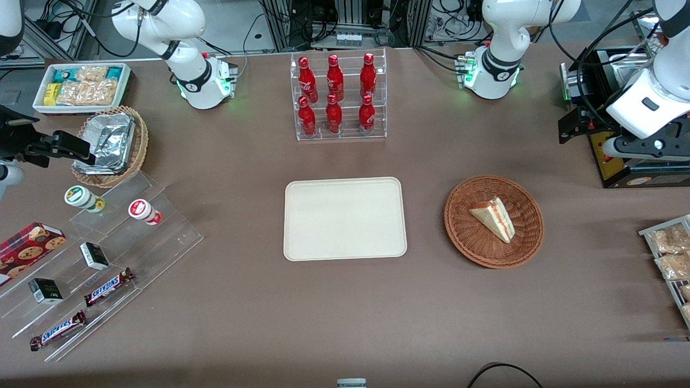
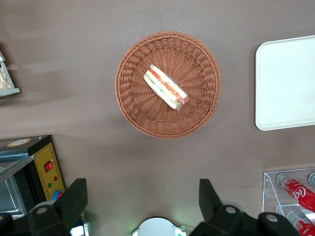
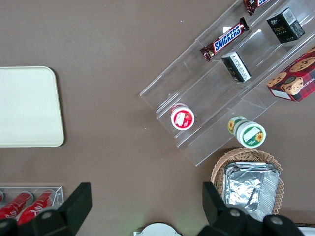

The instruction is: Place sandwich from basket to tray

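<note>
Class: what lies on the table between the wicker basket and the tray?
Only bare brown tabletop separates basket from tray, front view; the open pincer hangs above.

This was a robotics lab staged as a snack shop: cable-strewn aluminium framing [image 1: 350,21] stood above a brown table [image 1: 345,302] holding a cola bottle rack [image 1: 338,97] and Snickers bars [image 1: 108,287].

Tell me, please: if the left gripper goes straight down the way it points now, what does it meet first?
Probably bare table. The gripper, fingers open, hangs high above the table and points down just short of the basket holding the sandwich; depth is uncertain.
</note>
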